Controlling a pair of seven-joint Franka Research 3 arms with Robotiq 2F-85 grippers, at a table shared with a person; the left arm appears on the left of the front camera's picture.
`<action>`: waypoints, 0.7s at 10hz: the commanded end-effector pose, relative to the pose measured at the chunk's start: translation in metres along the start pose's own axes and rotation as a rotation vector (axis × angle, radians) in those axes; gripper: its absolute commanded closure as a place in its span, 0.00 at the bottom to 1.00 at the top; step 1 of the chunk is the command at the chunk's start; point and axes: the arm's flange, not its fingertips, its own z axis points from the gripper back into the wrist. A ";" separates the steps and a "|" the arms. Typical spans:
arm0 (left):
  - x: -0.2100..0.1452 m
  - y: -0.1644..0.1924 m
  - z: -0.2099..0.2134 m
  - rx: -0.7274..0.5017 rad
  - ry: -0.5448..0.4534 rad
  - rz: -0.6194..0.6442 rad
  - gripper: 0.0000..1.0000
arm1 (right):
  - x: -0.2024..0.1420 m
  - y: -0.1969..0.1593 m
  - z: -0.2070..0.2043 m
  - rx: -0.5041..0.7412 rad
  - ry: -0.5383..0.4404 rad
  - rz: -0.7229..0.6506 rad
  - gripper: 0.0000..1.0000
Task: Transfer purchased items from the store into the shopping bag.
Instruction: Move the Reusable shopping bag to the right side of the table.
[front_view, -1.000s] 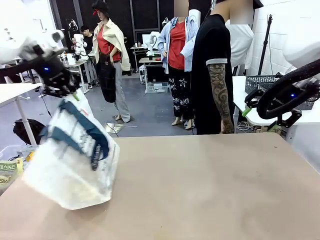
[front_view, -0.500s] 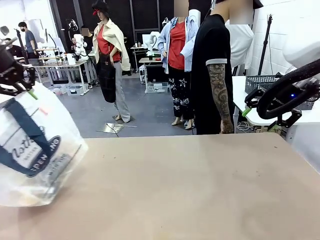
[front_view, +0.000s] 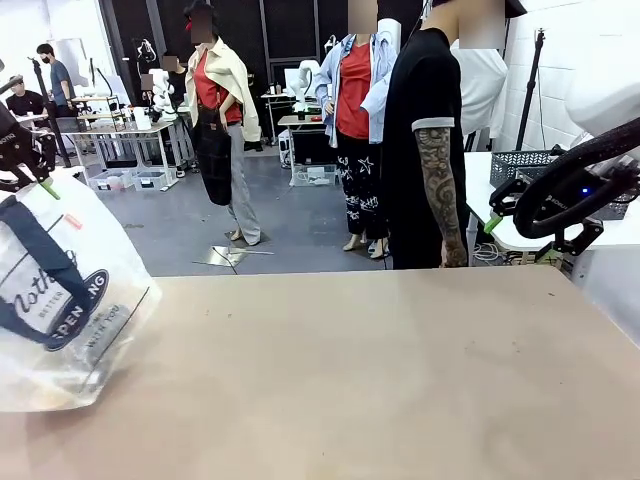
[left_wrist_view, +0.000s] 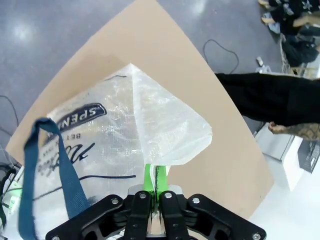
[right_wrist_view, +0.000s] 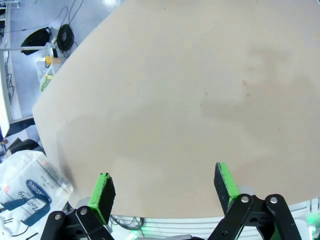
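Translucent whitish plastic, the shopping bag (front_view: 62, 300) hangs at the table's (front_view: 380, 380) left edge, its bottom resting on the tabletop. I see my left gripper (left_wrist_view: 156, 181) pinching the bag's top fold between pressed-together pads. My right gripper (right_wrist_view: 165, 187) hangs spread wide over bare tabletop, holding nothing.

The translucent whitish woven-plastic shopping bag (front_view: 70, 300) at nine o'clock in the front view carries navy blue strap handles (left_wrist_view: 47, 165), dark script lettering and a round navy logo with white letters. The flat table top (front_view: 400, 380) is plain pale tan. The black two-finger grippers have bright green pads (right_wrist_view: 226, 181), and at two o'clock a slotted dark grey plastic basket (front_view: 520, 165) sits on a white surface.
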 end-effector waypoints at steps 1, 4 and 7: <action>0.004 -0.010 0.010 0.013 -0.054 0.037 0.85 | -0.003 -0.001 0.000 -0.019 0.001 -0.011 0.00; 0.005 -0.016 0.009 0.006 -0.104 0.027 0.25 | -0.003 -0.001 0.000 -0.019 0.001 -0.011 0.00; -0.033 -0.046 0.021 -0.062 -0.270 -0.092 0.00 | -0.003 -0.001 0.000 -0.019 0.001 -0.011 0.00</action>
